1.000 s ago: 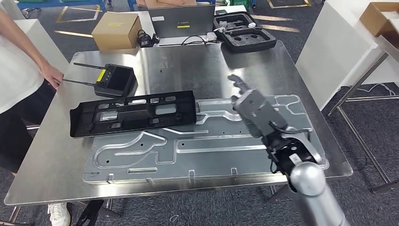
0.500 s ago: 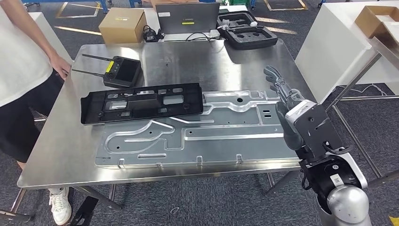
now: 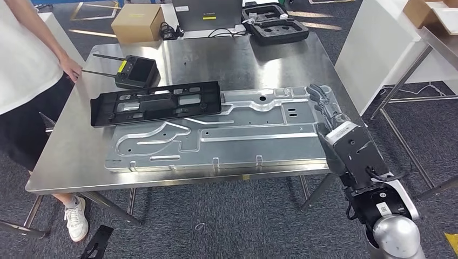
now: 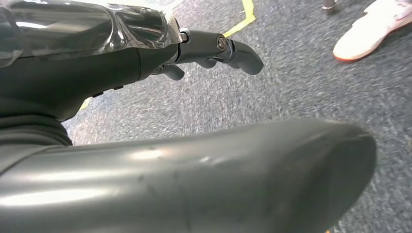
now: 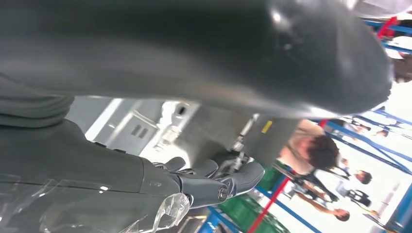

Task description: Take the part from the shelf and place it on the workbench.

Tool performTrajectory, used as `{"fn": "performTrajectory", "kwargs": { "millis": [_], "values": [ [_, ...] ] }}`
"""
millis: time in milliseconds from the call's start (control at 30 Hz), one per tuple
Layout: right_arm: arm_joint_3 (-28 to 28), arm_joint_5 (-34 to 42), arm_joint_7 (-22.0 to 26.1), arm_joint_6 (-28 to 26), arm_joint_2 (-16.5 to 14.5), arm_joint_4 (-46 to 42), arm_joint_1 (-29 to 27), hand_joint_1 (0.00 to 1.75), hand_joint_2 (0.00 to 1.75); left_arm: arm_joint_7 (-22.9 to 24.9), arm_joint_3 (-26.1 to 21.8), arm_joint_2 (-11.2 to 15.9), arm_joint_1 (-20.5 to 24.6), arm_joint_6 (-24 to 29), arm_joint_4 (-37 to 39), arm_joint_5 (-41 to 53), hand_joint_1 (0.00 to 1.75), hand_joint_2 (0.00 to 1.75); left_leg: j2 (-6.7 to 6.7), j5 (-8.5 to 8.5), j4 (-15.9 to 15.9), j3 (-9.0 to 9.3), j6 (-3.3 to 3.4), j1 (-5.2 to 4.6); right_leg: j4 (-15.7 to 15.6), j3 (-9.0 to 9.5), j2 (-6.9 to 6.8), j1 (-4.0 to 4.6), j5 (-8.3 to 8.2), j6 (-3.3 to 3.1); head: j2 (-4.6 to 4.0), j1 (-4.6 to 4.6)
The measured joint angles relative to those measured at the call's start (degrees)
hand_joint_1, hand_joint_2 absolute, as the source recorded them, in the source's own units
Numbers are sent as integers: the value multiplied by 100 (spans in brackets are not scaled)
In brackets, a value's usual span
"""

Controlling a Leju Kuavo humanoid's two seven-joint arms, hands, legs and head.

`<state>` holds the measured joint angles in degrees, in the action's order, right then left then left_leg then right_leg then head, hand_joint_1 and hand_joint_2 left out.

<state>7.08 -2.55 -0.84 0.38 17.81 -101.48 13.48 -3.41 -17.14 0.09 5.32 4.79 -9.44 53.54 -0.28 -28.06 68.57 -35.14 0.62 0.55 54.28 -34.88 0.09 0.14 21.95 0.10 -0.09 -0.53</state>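
The long black plastic part (image 3: 156,102) lies flat on the steel workbench (image 3: 70,156), its near edge overlapping a large silver stamped panel (image 3: 216,137). My right hand (image 3: 327,108) hovers at the panel's right end by the table's right edge, fingers stretched out and holding nothing, far from the black part. In the right wrist view the same hand (image 5: 194,179) has nothing in it, with the panel beyond it. My left hand (image 4: 145,48) hangs over grey carpet, its fingers apart and holding nothing.
A black remote controller (image 3: 135,72) with antennas sits at the table's far left. Behind the table are a cardboard box (image 3: 136,22) and a black foam case (image 3: 274,22). A person (image 3: 27,59) stands at the left edge, one hand on the table corner. A white table (image 3: 378,48) stands to the right.
My view has shifted and the table sits differently in the picture. My right hand has drawn away from over the panel's right part to the table's right edge. The black part has stayed put.
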Motion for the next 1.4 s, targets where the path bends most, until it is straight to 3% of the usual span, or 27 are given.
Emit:
{"fn": "performTrajectory", "kwargs": {
  "millis": [67,100,133,200,233,267,333,367,400,433,467,533,600,667,733,767,867,900,933,967,1033,1100,1133,1200,1267,1333,1400],
  "values": [
    [-14,-35,117,-4,2,157,-49,0,0,-1,0,5,38,-1,0,11,0,0,4,84,-968,657,99,-55,4,-95,-7,19,-106,35,0,2],
    [-22,-43,166,-5,3,242,-65,0,0,-2,1,7,52,-2,0,24,0,0,4,52,-1329,872,133,-81,-7,-118,-14,20,-163,58,0,3],
    [-28,-40,200,-5,5,328,-78,0,0,-2,2,8,62,-3,0,41,0,0,3,13,-1552,985,155,-99,-22,-136,-21,17,-222,87,0,5],
    [-40,-3,267,5,10,536,-106,0,0,-2,-7,3,57,-9,1,76,0,0,1,97,-1633,937,192,-91,-49,-167,-18,2,-303,150,0,4],
    [-46,28,318,22,13,666,-120,0,0,-2,-15,1,56,-12,2,89,0,0,4,159,-1646,887,229,-77,9,-211,-9,-3,-218,186,0,5],
    [-56,62,378,40,18,819,-134,0,0,-2,-25,-2,54,-15,2,98,0,0,8,236,-1658,820,267,-60,172,-281,0,-8,-18,221,0,8],
    [-71,115,548,67,20,1164,-145,0,0,-2,-39,-5,57,-19,2,115,0,0,14,379,-1657,664,313,-50,854,-490,7,-32,586,291,0,18],
    [-75,127,662,71,20,1363,-146,0,0,-2,-45,-7,57,-19,2,129,0,0,15,449,-1651,577,315,-51,1272,-584,6,-48,810,321,0,20],
    [-76,134,795,73,15,1581,-147,0,0,-2,-51,-7,57,-19,2,147,0,0,15,516,-1642,489,311,-52,1601,-625,6,-65,886,347,0,22],
    [-75,133,913,74,9,1820,-144,0,0,-2,-58,-8,57,-19,2,164,0,0,15,577,-1630,402,303,-49,1767,-586,5,-81,823,366,0,22],
    [-75,132,1007,72,2,2061,-139,0,0,-3,-63,-9,57,-19,2,180,0,0,14,634,-1612,315,290,-44,1714,-443,5,-95,660,378,0,23],
    [-74,126,1179,61,-17,2544,-96,0,0,-4,-74,-13,57,-19,2,201,0,0,8,726,-1561,163,247,-33,1022,117,9,-117,411,379,0,26],
    [-72,107,1529,34,-43,3139,6,0,0,-5,-85,-15,62,-19,2,222,0,0,3,817,-1529,71,178,-33,163,666,21,-94,481,325,0,29],
    [-67,88,1955,9,-79,3832,120,0,0,-10,-89,-20,69,-20,2,248,0,0,-2,926,-1539,26,102,-30,-160,815,24,-50,544,243,0,29],
    [-62,83,2158,3,-128,4396,195,0,0,-11,-90,-26,50,-20,2,269,0,0,-12,910,-1495,-51,36,-13,-149,716,2,-59,446,151,0,30],
    [-61,82,2161,2,-157,4642,225,0,0,-10,-91,-28,35,-21,2,279,0,0,-13,747,-1357,-125,8,-5,-150,650,-10,-69,383,100,0,28],
    [-59,100,2066,-1,-257,5415,282,0,0,-8,-90,-31,32,-22,2,309,0,0,-6,-105,-299,-446,-56,15,-147,413,-33,-68,189,17,0,19],
    [-59,115,2052,-1,-288,5675,276,0,0,-8,-90,-31,33,-22,2,318,0,0,-6,-254,66,-508,-72,16,-143,329,-40,-63,128,12,0,18],
    [-59,129,2052,-2,-323,5930,262,0,0,-8,-90,-31,31,-22,2,327,0,0,-6,-261,277,-494,-84,16,-136,244,-45,-60,68,14,0,17],
    [-59,141,2053,-6,-356,6173,247,0,0,-7,-91,-31,30,-22,2,339,0,0,-6,-146,277,-384,-87,16,-127,160,-46,-60,13,22,0,17],
    [-59,144,2000,-37,-425,6628,204,0,0,-7,-91,-31,42,-22,2,371,0,0,-7,159,-347,118,-71,16,-97,12,-42,-61,-83,54,0,16],
    [-59,149,1858,-119,-485,6997,121,0,0,-4,-90,-32,65,-21,2,396,0,0,-19,179,-1231,673,-11,-8,-76,-94,-46,-48,-177,106,0,20],
    [-59,154,1762,-186,-518,7173,76,0,0,-1,-89,-33,64,-19,2,403,0,0,-28,148,-1484,811,23,-26,-82,-122,-50,-45,-233,132,0,24],
    [-60,176,1566,-341,-571,7490,-32,0,0,15,-90,-36,48,-17,3,408,0,0,-35,179,-1582,796,88,-39,-111,-160,-44,-43,-348,187,0,26],
    [-62,200,1406,-460,-619,7748,-156,0,0,37,-92,-41,45,-17,4,411,0,0,-24,284,-1598,691,178,-14,6,-258,-20,-45,-197,241,0,30],
    [-63,211,1311,-526,-661,7943,-258,0,0,52,-93,-46,47,-15,4,415,0,0,-8,399,-1604,573,261,-3,577,-449,-7,-56,360,280,0,44],
    [-63,214,1267,-566,-697,8098,-326,0,0,58,-93,-46,47,-14,4,419,0,0,11,501,-1597,456,284,-18,1424,-622,-6,-66,867,307,0,50]
  ]
}}
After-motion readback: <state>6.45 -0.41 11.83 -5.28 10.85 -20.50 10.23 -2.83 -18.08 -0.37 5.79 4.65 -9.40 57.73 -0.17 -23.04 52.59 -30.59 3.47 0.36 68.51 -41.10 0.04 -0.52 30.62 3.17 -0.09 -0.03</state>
